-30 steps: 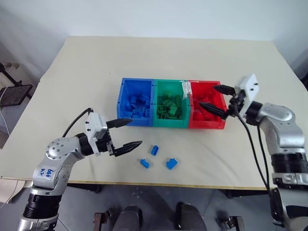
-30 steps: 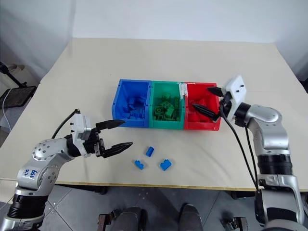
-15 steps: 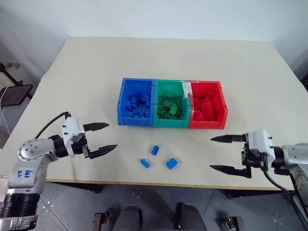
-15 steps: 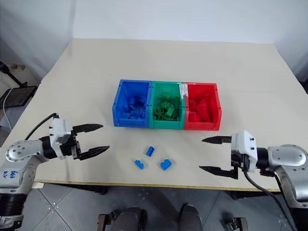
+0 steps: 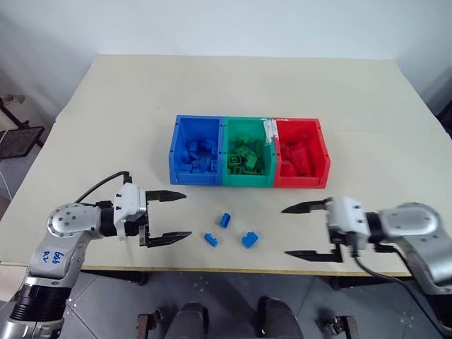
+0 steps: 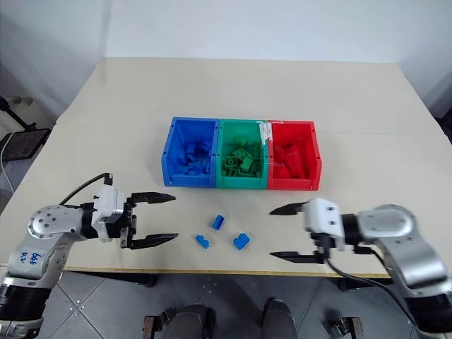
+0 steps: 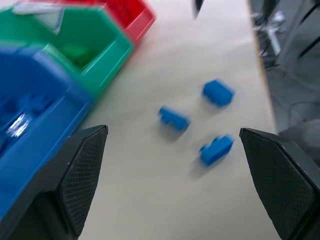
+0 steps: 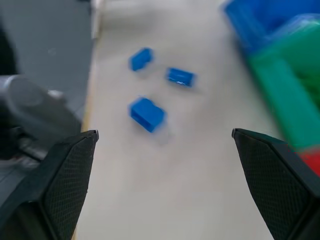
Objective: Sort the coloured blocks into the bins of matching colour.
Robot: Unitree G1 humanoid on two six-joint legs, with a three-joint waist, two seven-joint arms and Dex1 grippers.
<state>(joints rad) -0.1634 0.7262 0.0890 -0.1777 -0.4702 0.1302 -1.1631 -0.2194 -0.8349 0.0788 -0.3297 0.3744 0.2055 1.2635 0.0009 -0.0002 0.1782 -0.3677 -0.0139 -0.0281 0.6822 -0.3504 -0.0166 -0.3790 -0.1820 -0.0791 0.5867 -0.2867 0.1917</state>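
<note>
Three small blue blocks lie on the table in front of the bins: one (image 5: 225,220) nearest the bins, one (image 5: 211,240) at the lower left, one (image 5: 250,240) at the lower right. The blue bin (image 5: 197,152), green bin (image 5: 248,154) and red bin (image 5: 302,155) stand joined in a row, each holding blocks of its own colour. To the left of the loose blocks my left gripper (image 5: 176,217) is open and empty, pointing right at them. My right gripper (image 5: 295,232), open and empty, faces them from the right.
The table's front edge (image 5: 233,268) runs just below the loose blocks and both grippers. A white tag (image 5: 269,130) sticks up between the green and red bins. Broad bare tabletop (image 5: 247,85) lies behind the bins.
My right gripper has come away from over the red bin, down to the front of the table, pointing left at the loose blocks. The left gripper drew back left, then returned rightward.
</note>
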